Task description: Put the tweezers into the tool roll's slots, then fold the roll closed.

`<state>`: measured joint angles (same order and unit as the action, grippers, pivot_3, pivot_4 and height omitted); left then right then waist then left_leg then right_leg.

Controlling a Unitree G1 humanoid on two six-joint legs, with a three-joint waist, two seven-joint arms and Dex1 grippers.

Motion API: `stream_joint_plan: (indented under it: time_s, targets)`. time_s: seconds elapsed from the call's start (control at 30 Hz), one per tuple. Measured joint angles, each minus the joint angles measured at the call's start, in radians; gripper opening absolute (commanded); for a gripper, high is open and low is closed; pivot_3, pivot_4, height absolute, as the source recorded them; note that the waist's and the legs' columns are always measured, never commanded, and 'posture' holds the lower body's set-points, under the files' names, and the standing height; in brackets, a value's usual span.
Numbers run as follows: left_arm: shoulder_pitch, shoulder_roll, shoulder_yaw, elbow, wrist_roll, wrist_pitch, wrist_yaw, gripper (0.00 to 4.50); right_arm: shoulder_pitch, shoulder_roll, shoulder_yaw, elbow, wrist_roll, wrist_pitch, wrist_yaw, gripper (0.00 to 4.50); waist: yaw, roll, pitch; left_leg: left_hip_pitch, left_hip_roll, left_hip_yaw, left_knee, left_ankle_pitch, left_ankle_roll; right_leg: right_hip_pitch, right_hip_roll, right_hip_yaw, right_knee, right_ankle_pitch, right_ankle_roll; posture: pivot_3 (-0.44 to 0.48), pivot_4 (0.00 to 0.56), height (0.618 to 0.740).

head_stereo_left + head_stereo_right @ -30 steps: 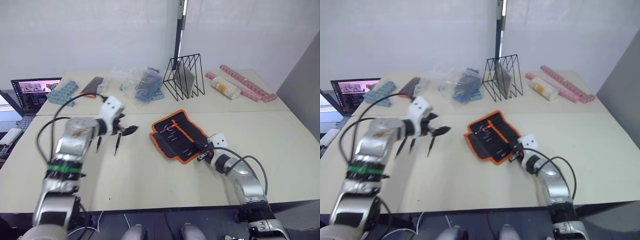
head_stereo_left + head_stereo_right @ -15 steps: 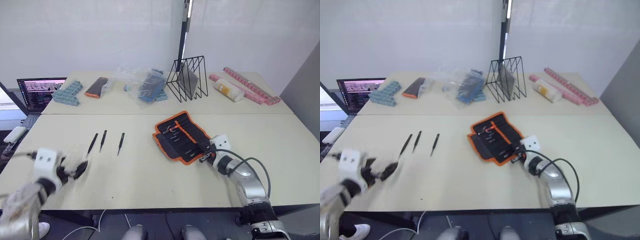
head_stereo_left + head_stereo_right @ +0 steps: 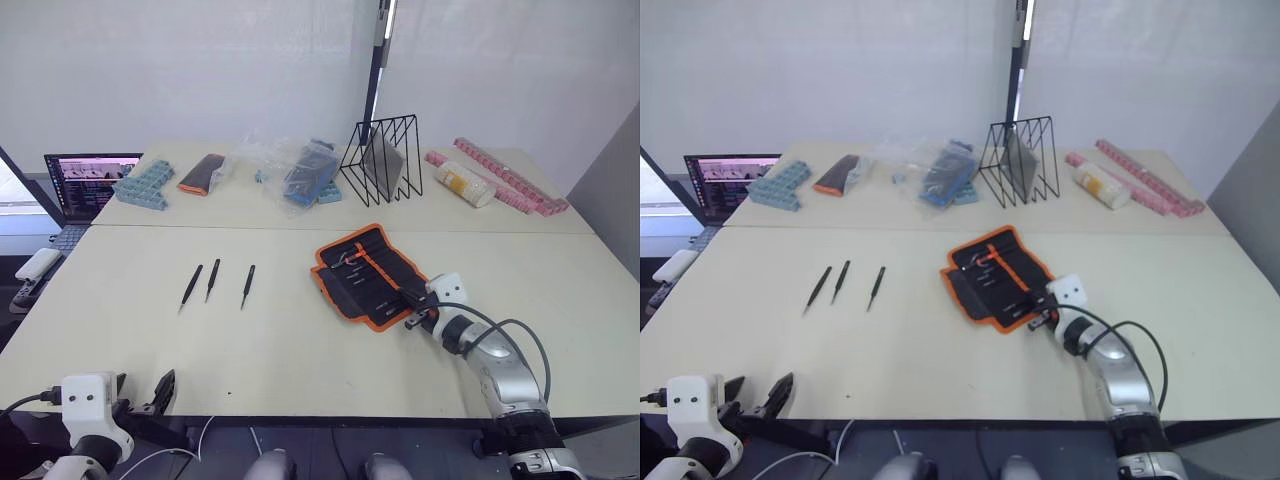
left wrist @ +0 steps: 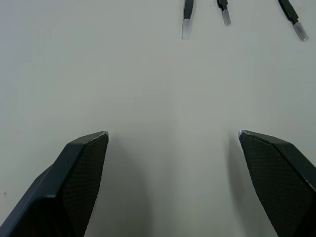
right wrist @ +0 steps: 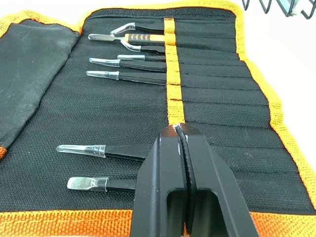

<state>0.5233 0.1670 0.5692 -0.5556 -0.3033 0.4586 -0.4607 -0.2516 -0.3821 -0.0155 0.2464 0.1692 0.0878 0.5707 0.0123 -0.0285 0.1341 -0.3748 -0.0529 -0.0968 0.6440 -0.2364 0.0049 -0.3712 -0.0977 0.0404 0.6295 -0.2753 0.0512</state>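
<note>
The tool roll [image 3: 365, 273] lies unrolled at mid-table, black with orange edging [image 5: 123, 217]. Several tweezers [image 5: 129, 76] sit tucked in its slots [image 5: 222, 101], their capped tips pointing out. Three more black tweezers [image 3: 212, 280] lie loose side by side on the table to the left; their tips [image 4: 187, 22] also appear in the left wrist view. My right gripper [image 3: 412, 300] is shut, its tip [image 5: 178, 129] resting on the roll's orange middle stripe, with nothing visible between the fingers. My left gripper [image 3: 140, 395] hangs open at the table's near left edge, well short of the loose tweezers.
Along the back stand a black wire rack [image 3: 385, 160], a plastic bag of blue items [image 3: 295, 170], blue trays [image 3: 145, 185], a dark pouch with an orange end [image 3: 203, 172], a white bottle [image 3: 465, 185] and pink strips [image 3: 505, 170]. A laptop [image 3: 85, 178] sits far left.
My left arm has dropped from above the loose tweezers down to the table's near left edge, gripper still open. The right gripper stays on the roll. The camera view shifted.
</note>
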Motion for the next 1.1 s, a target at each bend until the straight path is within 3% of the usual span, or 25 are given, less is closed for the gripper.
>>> stream_joint_plan:
  time_s: [0.2,0.47,0.73,1.1]
  targets:
    - [-0.028,0.059,-0.017,0.002,-0.017,-0.001,0.019,4.48,0.001,-0.007,-0.001,0.001,0.0,0.0,0.0,0.0,0.003,0.0,0.0,0.002,0.0,-0.001,0.0,0.0,0.001,0.001,0.0,0.0,-0.002,-0.001,0.001,0.0,0.15,0.74]
    - [-0.295,0.192,-0.047,0.047,-0.035,0.105,0.087,4.48,0.002,-0.004,0.001,-0.001,0.003,-0.004,0.003,0.0,-0.005,0.001,0.0,0.005,-0.001,-0.001,0.0,-0.002,0.001,0.001,0.0,0.001,0.0,-0.001,0.001,0.0,0.15,0.74]
    - [-0.49,0.273,-0.151,0.206,-0.03,0.247,0.124,4.48,0.003,0.01,-0.001,-0.003,0.008,-0.004,-0.011,0.0,-0.005,0.001,0.0,0.006,-0.001,-0.002,0.0,-0.002,0.001,0.001,0.002,0.001,0.001,-0.001,0.001,0.0,0.15,0.74]
    - [-0.632,0.314,-0.215,0.448,0.014,0.218,0.14,4.48,0.005,0.014,0.001,-0.033,0.008,0.026,-0.02,0.0,-0.013,0.001,0.0,0.006,-0.001,-0.002,-0.001,-0.003,0.0,-0.001,0.001,0.001,0.002,-0.001,0.0,0.0,0.15,0.74]
